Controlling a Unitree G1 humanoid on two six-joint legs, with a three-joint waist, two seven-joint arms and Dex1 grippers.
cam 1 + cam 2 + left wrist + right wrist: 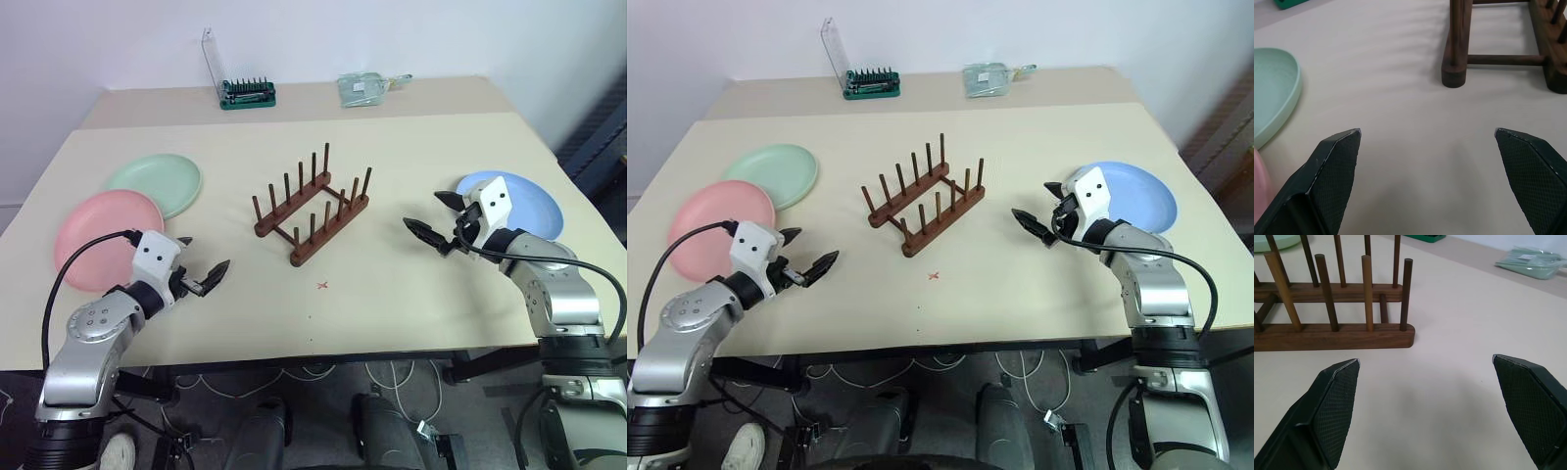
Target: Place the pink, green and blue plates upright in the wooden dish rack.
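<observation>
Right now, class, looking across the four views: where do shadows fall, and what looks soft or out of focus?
Left eye view: even light, with faint shadows beside the dark reddish-brown wooden dish rack. Left wrist view: the round pale green plate is sharp, and the black textured fingers of the left gripper look slightly soft. Right wrist view: the rack's pegs are crisp, and the clear plastic packet behind is blurred.

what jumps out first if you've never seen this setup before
The empty wooden dish rack stands mid-table, flanked by the left gripper and the right gripper, both open. The pink plate and green plate lie flat on the left, the blue plate on the right.
</observation>
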